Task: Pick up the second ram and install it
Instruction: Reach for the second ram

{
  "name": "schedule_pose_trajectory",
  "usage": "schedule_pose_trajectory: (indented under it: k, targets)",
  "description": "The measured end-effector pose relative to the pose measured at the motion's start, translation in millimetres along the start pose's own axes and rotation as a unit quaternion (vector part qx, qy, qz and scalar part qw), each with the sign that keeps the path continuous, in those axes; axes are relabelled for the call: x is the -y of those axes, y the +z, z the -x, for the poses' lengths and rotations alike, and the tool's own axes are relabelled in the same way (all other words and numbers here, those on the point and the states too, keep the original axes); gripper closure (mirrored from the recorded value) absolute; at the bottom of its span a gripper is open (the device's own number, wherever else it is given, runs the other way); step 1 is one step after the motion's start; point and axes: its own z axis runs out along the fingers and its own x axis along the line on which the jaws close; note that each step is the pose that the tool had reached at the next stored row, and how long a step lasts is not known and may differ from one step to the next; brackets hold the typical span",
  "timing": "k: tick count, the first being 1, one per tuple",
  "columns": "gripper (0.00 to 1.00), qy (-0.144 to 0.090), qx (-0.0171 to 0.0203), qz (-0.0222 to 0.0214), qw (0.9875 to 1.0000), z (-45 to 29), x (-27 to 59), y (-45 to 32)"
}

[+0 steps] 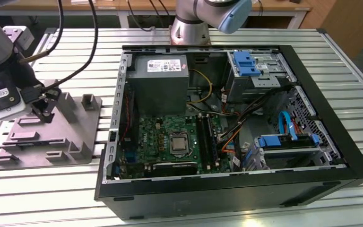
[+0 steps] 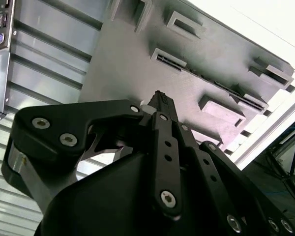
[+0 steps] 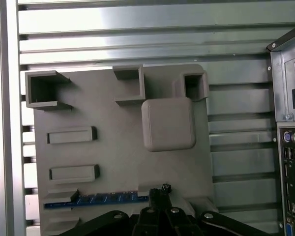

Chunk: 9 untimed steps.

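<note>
Tool [image 3: 162,189] is hovering over holder tray [image 3: 118,147], narrow, empty; second ram [image 3: 96,199] is sitting in tray's slot; off-centre grip is probably risking jamming it.

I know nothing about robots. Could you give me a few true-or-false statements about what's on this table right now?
1. The computer case lies open on the table. True.
2. The pincer is reaching inside the case. False: it hangs over the grey tray, on the exterior view's left of the case.
3. A blue memory stick lies in the tray. True.
4. The tray sits inside the case. False: it rests on the table beside it.
</note>
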Motion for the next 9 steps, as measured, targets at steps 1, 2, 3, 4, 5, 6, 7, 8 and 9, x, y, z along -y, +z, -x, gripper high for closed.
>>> schedule_pose_trajectory:
  k: [1, 2, 3, 4, 5, 6, 7, 8, 9]
  targets:
    - [0.90, 0.000, 0.0000, 0.0000, 1.0000, -0.3, 0.5, 1.7]
    - [0.90, 0.000, 0.0000, 0.0000, 1.0000, -0.6, 1.0, 3.5]
    - [0.90, 0.000, 0.0000, 0.0000, 1.0000, -0.9, 1.6, 5.3]
    - [0.90, 0.000, -0.0001, -0.0001, 1.0000, -1.5, 2.4, 7.1]
    - [0.90, 0.000, 0.0000, -0.0001, 1.0000, -3.3, 3.2, 8.8]
    - [0.90, 0.000, 0.0000, 0.0000, 1.0000, -5.7, 4.0, 10.4]
    - [0.90, 0.000, 0.0000, 0.0000, 1.0000, -8.9, 5.0, 11.8]
    - [0.90, 0.000, 0.0001, 0.0001, 1.0000, -12.2, 6.3, 13.1]
    - [0.90, 0.000, 0.0001, 0.0000, 1.0000, -15.3, 7.8, 14.2]
